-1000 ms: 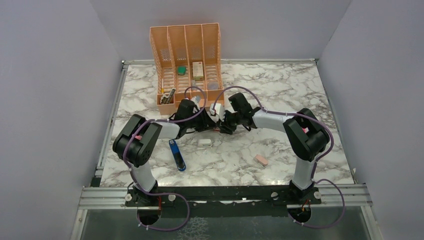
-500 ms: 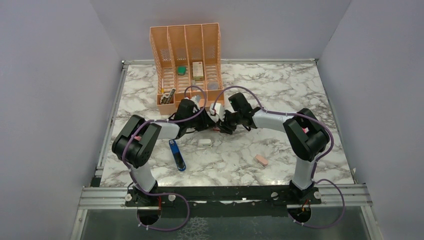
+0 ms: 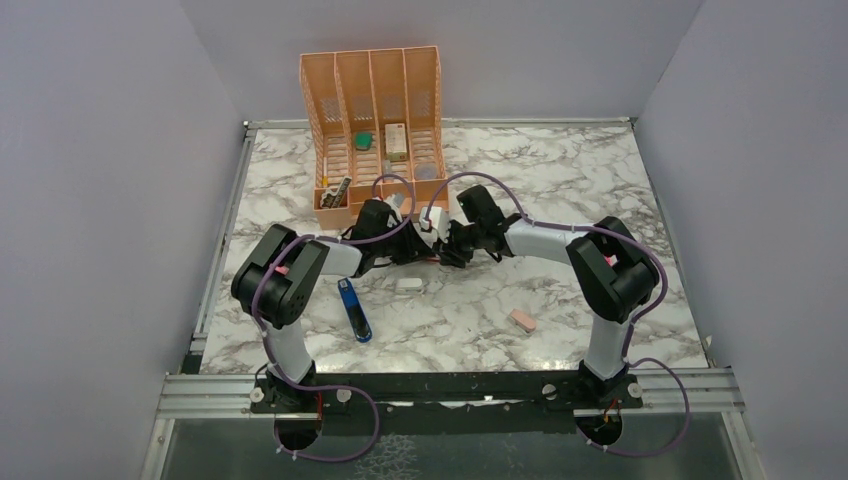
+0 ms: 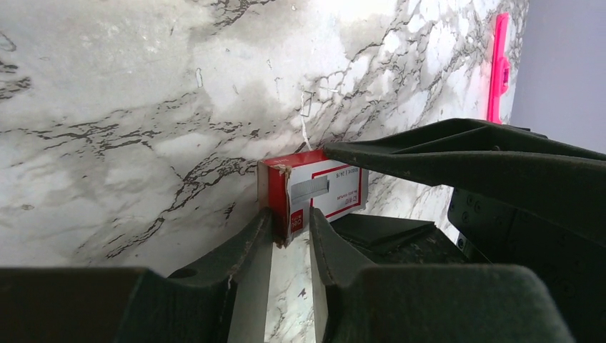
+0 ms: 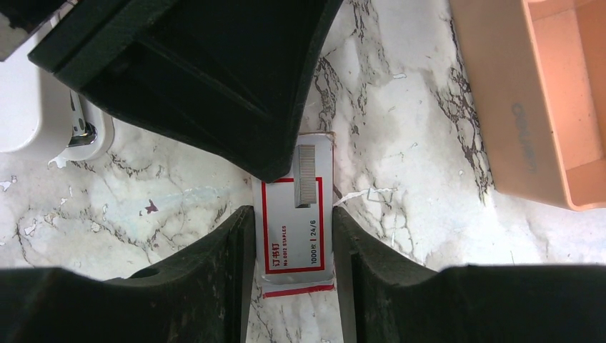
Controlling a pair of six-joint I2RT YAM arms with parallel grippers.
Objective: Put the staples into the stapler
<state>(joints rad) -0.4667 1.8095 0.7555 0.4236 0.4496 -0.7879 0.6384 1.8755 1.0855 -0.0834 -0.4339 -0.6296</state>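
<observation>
The staples box (image 5: 298, 223), a red-and-white cardboard sleeve, lies on the marble between both grippers; it also shows in the left wrist view (image 4: 321, 191). My right gripper (image 5: 293, 218) is shut on its long sides. My left gripper (image 4: 289, 223) is shut on its red end. The grey tray and the strips inside are hidden. In the top view the two grippers meet, left (image 3: 418, 250) and right (image 3: 446, 252), in front of the organiser. The blue stapler (image 3: 353, 309) lies on the table nearer the left arm's base, apart from both grippers.
An orange file organiser (image 3: 375, 120) stands just behind the grippers, its base close in the right wrist view (image 5: 543, 107). A small white stapler (image 3: 408, 284) and a pinkish eraser (image 3: 521, 319) lie on the marble. A pink marker (image 4: 498, 68) lies farther off.
The left arm's elbow has shifted slightly to the right. Both grippers stay together at the staples box.
</observation>
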